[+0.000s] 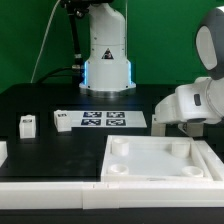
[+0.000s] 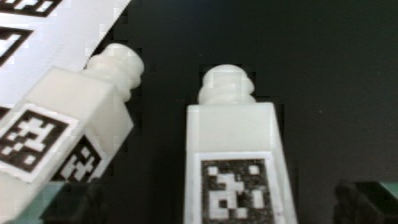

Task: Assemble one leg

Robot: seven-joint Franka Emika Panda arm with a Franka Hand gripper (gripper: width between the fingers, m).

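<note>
Black table (image 1: 40, 100), green backdrop (image 1: 20, 40); marker board (image 1: 103, 120) mid-table, leg (image 1: 62, 121) beside it; jaws apart.

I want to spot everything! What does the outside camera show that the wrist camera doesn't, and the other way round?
Only the exterior view: the robot arm, the big white panel and two tiny legs at the exterior view's left. Only the wrist view: the ribbed tops and tags of two big-looking legs side by side. Both: those two legs, partly hidden by the gripper in the exterior view, the marker board and the black table.
</note>
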